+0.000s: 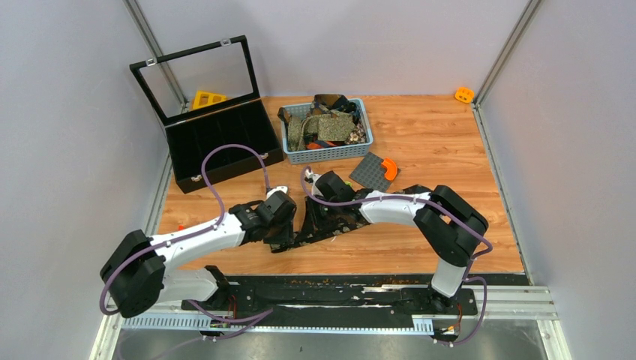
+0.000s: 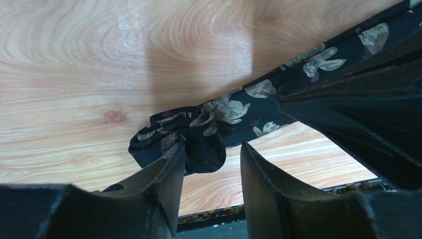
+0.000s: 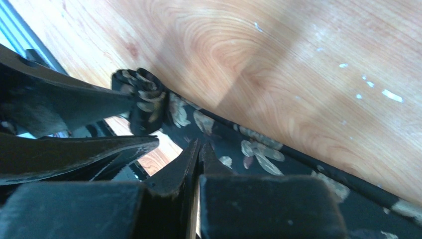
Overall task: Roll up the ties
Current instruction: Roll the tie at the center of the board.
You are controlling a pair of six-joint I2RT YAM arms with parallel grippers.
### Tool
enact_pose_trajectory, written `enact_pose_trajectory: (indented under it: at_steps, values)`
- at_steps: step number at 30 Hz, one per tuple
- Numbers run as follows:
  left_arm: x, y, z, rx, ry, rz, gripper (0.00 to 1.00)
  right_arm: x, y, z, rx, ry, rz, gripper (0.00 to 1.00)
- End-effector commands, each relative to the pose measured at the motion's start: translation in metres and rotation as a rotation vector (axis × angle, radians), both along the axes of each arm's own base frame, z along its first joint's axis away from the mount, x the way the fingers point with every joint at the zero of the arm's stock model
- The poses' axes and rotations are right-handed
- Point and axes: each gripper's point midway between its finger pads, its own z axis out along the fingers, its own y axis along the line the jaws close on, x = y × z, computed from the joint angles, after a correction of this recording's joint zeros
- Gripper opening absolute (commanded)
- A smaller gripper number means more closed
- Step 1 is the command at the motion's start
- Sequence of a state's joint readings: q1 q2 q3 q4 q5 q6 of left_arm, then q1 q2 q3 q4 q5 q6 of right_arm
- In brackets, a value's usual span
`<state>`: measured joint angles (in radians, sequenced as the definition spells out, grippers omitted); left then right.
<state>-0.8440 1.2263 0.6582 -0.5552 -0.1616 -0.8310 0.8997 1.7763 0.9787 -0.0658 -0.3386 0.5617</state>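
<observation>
Black floral tie [image 2: 226, 107] on counter [image 2: 99, 59]. L hand [image 2: 213, 162] narrow gap, tie's rolled end betw. fingers, lower centre. R hand [image 3: 199, 149] closed, tips on tie.

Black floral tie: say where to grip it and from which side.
Grip the tie at its curled end, across its width, from above with the left pincer: the roll starts there; the rest lies flat by the right pincer.

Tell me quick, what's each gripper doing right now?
Left gripper: open, straddling the black floral tie's rolled end.
Right gripper: shut, tips on that tie.
</observation>
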Motion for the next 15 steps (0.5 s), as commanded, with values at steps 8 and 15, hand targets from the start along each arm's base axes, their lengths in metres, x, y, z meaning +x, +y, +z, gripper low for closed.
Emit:
enact_pose_trajectory:
  at_steps: [8,15]
  values:
    - [-0.004,-0.014,0.010,-0.189,-0.100,-0.043,0.36,-0.005,0.030,0.042,0.214,0.008,0.056,0.10]
    - [-0.007,-0.009,0.011,-0.210,-0.128,-0.045,0.24,-0.019,0.043,0.038,0.234,0.046,0.101,0.22]
